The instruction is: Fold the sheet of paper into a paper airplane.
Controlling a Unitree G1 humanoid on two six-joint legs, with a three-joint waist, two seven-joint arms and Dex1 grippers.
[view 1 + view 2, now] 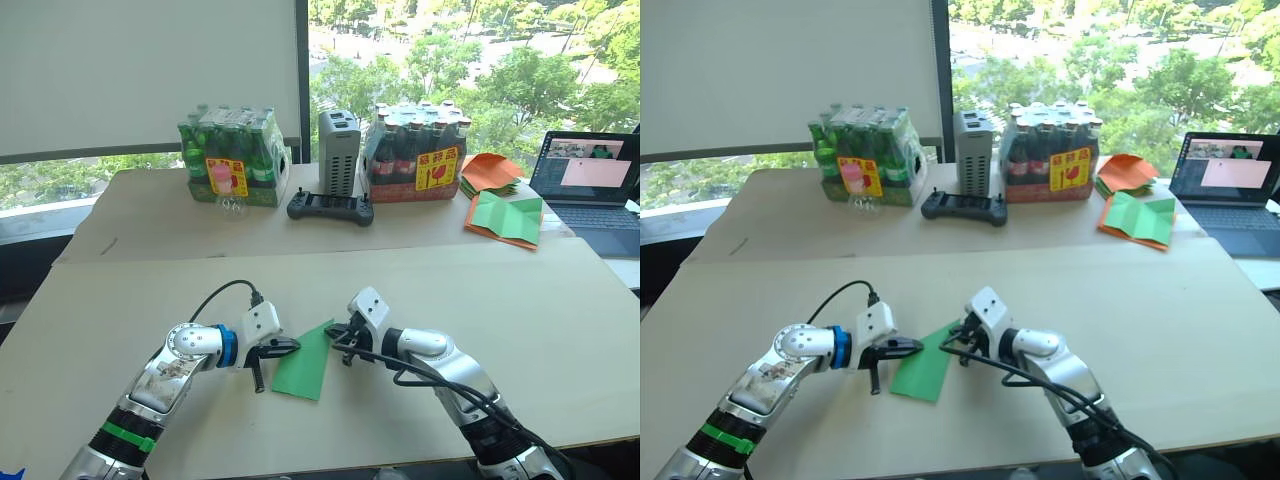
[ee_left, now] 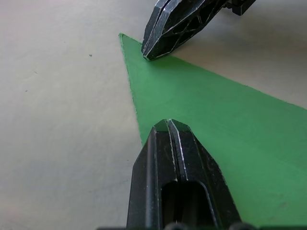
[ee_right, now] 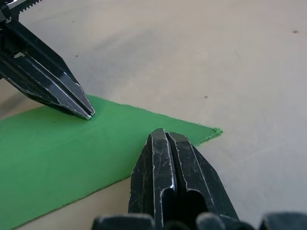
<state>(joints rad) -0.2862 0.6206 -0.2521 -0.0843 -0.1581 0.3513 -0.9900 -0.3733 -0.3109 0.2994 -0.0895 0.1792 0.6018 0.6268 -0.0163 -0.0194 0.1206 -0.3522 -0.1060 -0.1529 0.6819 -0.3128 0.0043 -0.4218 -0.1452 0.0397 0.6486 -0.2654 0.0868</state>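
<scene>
Left eye view: pale wooden table, window behind; both pincers clenched, tips pressing green sheet of paper.

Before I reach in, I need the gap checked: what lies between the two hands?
The paper, a green pointed wedge flat on the table. Left hand and right hand both touch it, as both wrist views show.

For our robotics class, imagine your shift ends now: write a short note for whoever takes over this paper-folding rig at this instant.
Left gripper: jaws shut, tip pressing the left edge of the green paper.
Right gripper: jaws shut, tip resting near the paper's pointed far end.
The paper lies flat on the near table, between both grippers.
Done: it is folded into a narrow pointed wedge.
Left: no wings are visible yet, so the wing folds look still to do.
</scene>
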